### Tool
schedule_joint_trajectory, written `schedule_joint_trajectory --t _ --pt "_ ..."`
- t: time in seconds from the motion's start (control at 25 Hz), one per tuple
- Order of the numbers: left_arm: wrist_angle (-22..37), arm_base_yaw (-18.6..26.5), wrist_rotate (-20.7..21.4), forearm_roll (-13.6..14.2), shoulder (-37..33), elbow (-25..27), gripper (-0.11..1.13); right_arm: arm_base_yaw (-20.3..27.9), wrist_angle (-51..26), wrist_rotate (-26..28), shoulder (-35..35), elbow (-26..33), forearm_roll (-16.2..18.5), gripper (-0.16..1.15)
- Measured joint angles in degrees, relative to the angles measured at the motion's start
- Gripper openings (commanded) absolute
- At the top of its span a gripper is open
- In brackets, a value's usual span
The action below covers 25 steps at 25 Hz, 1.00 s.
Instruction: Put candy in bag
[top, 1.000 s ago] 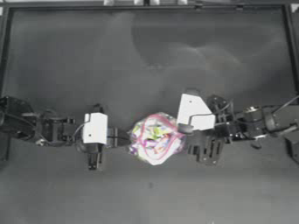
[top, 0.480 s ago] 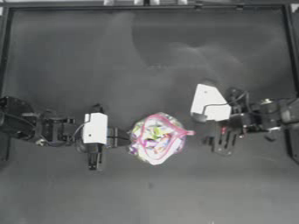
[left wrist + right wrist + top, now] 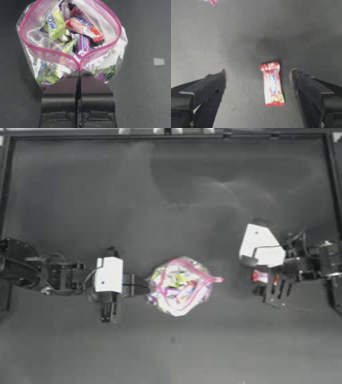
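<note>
A dark table [image 3: 171, 188] spreads beneath two robot arms, a clear zip bag [image 3: 179, 285] of colourful sweets lying between them. The left gripper [image 3: 79, 75] has its jaws pressed together on the bag's pink seal strip [image 3: 66, 53] where the two sides meet, holding the mouth propped wide and facing away from its claw. Well apart from the bag, the right gripper [image 3: 258, 82] hangs over the table with jaws spread wide. The candy [image 3: 272, 83], a small red-orange wrapper with a white middle, lies flat on the table between those jaws, nearer one of them, apparently untouched. The step in hand looks like the pick-up. Next, the right claw likely needs to drop, close on the candy and carry it across to the open mouth.
</note>
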State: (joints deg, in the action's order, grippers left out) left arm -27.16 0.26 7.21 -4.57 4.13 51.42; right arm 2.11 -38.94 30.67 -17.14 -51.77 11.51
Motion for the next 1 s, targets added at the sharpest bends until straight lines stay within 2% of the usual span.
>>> schedule_joint_trajectory --t 0.4,0.76,1.0 --pt "0.4 0.0 0.0 0.0 0.5 -1.1 0.09 1.5 1.0 -0.1 -0.2 -3.2 -0.4 1.01" --pt "0.4 0.0 0.0 0.0 0.4 -1.1 0.09 2.5 0.4 -0.1 0.8 -3.3 -0.4 1.01" --pt "0.4 0.0 0.0 0.0 0.4 -1.1 0.09 3.3 -0.2 0.0 2.4 -3.0 -1.7 1.01"
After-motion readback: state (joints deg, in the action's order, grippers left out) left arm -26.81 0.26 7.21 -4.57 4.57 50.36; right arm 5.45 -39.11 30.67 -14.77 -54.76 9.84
